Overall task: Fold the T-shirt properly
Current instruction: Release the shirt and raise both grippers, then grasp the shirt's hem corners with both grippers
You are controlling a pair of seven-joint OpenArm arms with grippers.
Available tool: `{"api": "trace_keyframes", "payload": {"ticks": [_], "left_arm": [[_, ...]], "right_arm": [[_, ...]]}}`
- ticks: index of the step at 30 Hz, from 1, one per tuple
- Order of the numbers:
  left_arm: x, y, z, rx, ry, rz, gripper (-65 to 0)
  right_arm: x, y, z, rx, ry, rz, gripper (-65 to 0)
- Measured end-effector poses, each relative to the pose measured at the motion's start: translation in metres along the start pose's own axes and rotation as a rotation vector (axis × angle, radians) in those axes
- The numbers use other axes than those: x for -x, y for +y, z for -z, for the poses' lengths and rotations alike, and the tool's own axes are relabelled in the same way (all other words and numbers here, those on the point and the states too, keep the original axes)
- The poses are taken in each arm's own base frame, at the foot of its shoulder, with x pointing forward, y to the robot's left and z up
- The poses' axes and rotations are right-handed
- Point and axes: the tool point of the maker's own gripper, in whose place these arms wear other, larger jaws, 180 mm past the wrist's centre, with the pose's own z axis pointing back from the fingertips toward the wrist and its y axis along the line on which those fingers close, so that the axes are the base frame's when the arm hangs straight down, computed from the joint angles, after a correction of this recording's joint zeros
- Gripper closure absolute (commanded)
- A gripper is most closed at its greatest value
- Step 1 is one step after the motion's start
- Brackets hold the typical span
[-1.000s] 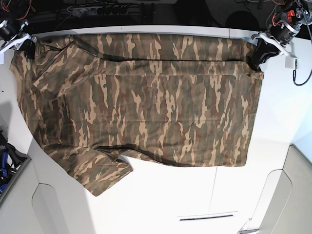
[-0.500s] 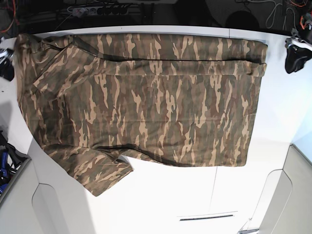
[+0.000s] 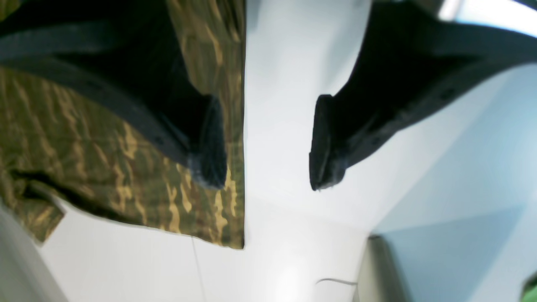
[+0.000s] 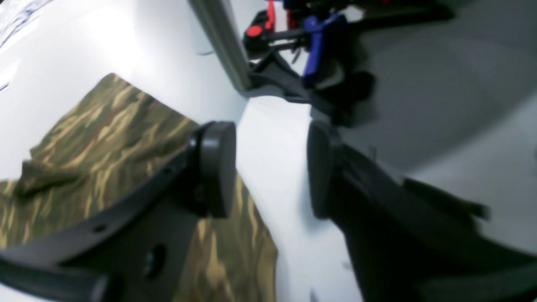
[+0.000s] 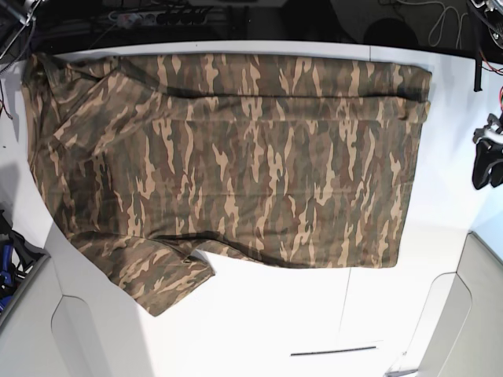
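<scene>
The T-shirt [image 5: 228, 157] is lying spread across the white table [image 5: 314, 314], its camouflage body reaching from near the far edge to about mid-table, with one short sleeve [image 5: 153, 275] jutting toward the near side at the base view's left. A strip along the far edge is lying doubled over onto the body, making a long straight crease, and a corner at the base view's upper right is sitting slightly bunched.

The left gripper [image 5: 486, 161] is hanging at the base view's right edge, beside the shirt and apart from it — its jaws are standing about half open with nothing between them. In its own wrist view, the left gripper [image 3: 268, 142] is showing bare table in the gap, one dark finger [image 3: 205, 147] passing in front of the shirt's straight edge [image 3: 241, 126], whether touching it cannot be told.

The right gripper [image 4: 270, 167] is out of the base view; its wrist camera is showing the two round pads [image 4: 216, 167] parted over bare table, empty, with camouflage cloth [image 4: 105, 138] lying beside and under one finger. Beyond the table's edge — blurred — red and blue hardware [image 4: 302, 37] is sitting.
</scene>
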Motion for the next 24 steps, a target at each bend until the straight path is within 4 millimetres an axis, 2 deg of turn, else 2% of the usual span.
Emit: {"api": "trace_keyframes", "payload": {"ticks": [5, 9, 12, 16, 20, 24], "left_arm": [[0.005, -0.003, 0.051, -0.004, 0.033, 0.042, -36.4], [0.009, -0.002, 0.100, 0.005, 0.083, 0.065, -36.4], [0.013, -0.007, 0.137, 0.028, 0.126, 0.028, -40.5], [0.029, -0.006, 0.172, 0.028, 0.171, -0.042, -40.8], [0.057, 0.001, 0.186, 0.000, 0.243, -0.097, -40.8], [0.061, -0.006, 0.197, 0.007, 0.242, -0.143, -40.8]], "right_arm": [[0.012, 0.009, 0.053, -0.033, 0.033, 0.061, -27.6], [0.030, 0.022, 0.084, -0.057, 0.077, 0.087, -27.6], [0.044, 0.031, 0.102, -0.062, 0.105, 0.082, -27.6], [0.063, 0.038, 0.113, -0.064, 0.158, 0.064, -27.6], [0.084, 0.035, 0.113, -0.043, 0.213, 0.067, -27.6], [0.090, 0.048, 0.117, -0.061, 0.212, 0.066, -27.6]]}}
